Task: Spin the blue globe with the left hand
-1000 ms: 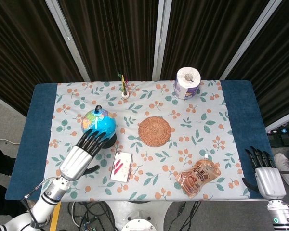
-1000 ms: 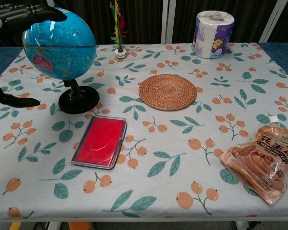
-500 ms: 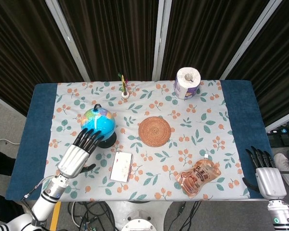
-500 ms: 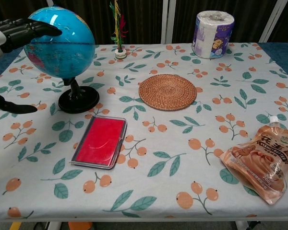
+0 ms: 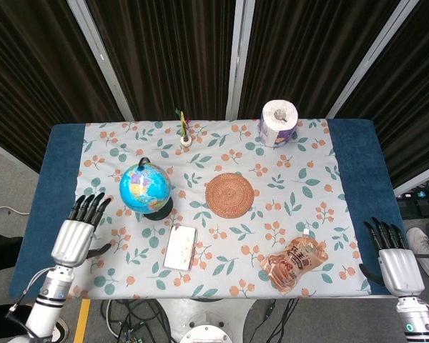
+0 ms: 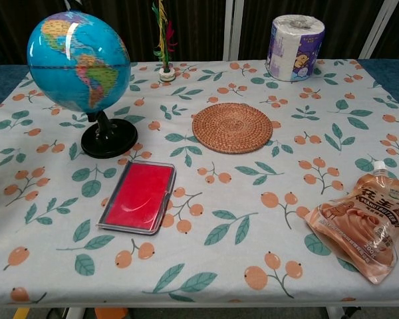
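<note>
Lower left of the head view: left hand point(image 5: 75, 227) open, fingers extended and spread, holding nothing, clear of the globe. Lower right: right hand point(image 5: 390, 256) likewise open and empty at the table edge. Further back, the blue globe point(image 5: 145, 188) stands upright on its black base, left of the woven coaster point(image 5: 229, 194).

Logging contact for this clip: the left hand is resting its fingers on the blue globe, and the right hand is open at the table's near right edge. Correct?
Not quite. The left hand is clear of the blue globe, open beside it, as the head view shows. The right hand is as stated.
</note>
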